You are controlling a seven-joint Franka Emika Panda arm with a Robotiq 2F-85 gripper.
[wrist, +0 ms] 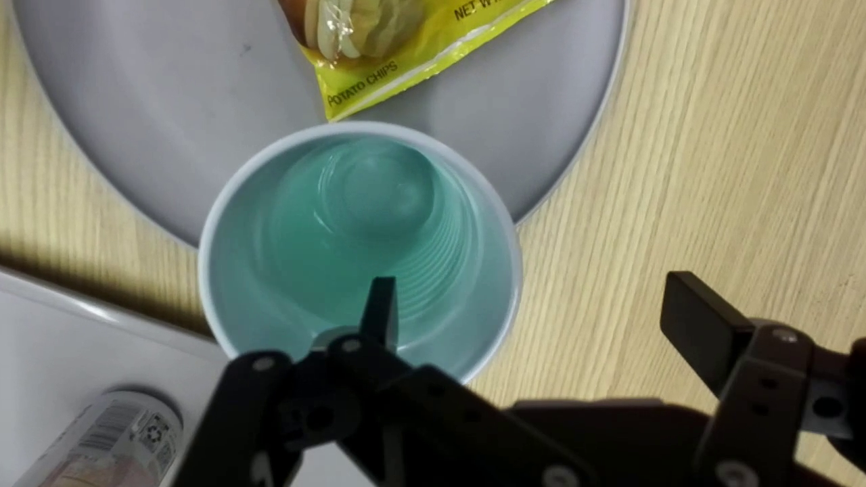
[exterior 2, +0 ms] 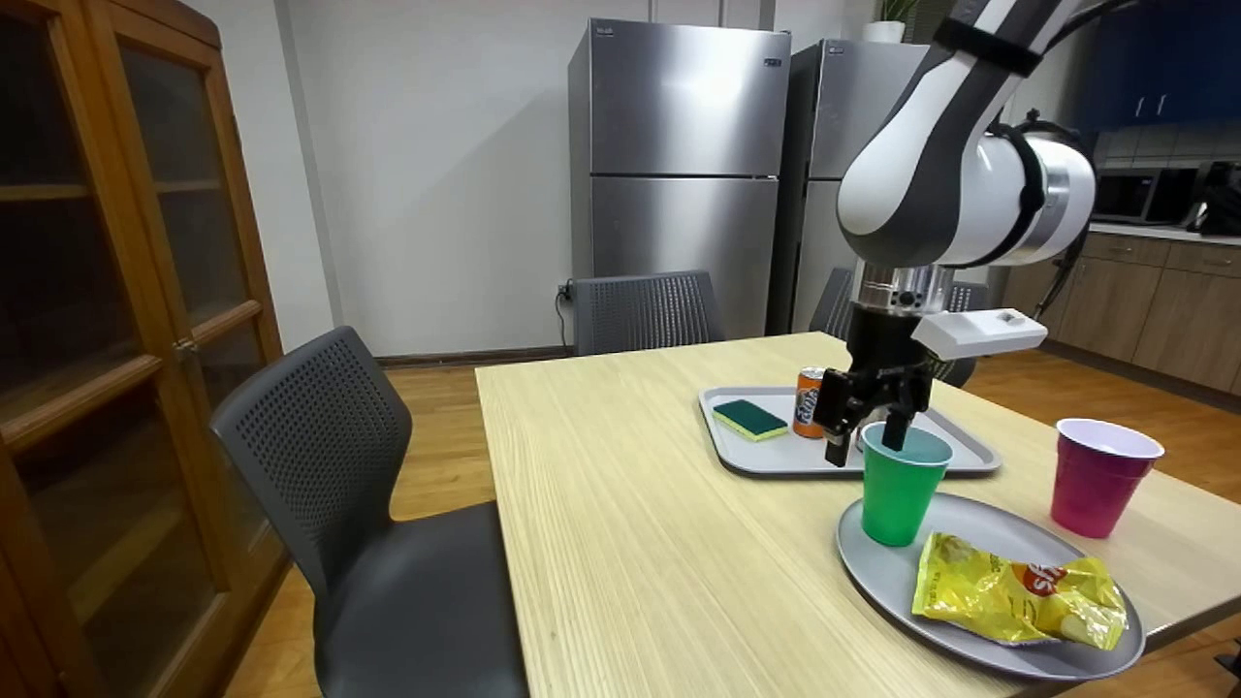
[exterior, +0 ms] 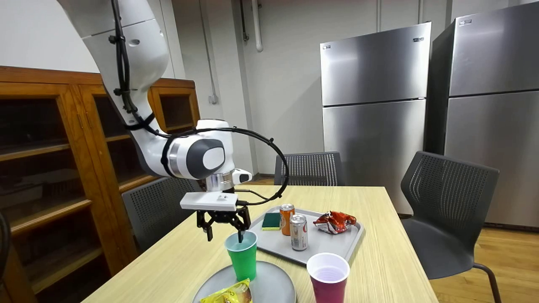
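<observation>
My gripper is open and empty, with its fingers pointing down, in both exterior views [exterior: 225,238] [exterior 2: 865,448] and the wrist view [wrist: 531,291]. A green cup [exterior: 244,263] stands upright on a round grey plate [exterior: 278,280]. One finger reaches over the cup's mouth, seemingly just inside the rim; the other is outside, above the table. The cup's pale green inside [wrist: 379,223] looks empty in the wrist view. A yellow potato chip bag [exterior 2: 1018,593] lies on the plate beside the cup. I cannot tell whether a finger touches the cup wall.
A grey tray [exterior: 278,246] holds an orange can [exterior: 286,221], a silver can [exterior: 299,233], a green and yellow sponge [exterior: 271,221] and a crumpled red bag [exterior: 334,222]. A magenta cup [exterior 2: 1100,480] stands beside the plate. Dark chairs [exterior 2: 427,582] surround the table.
</observation>
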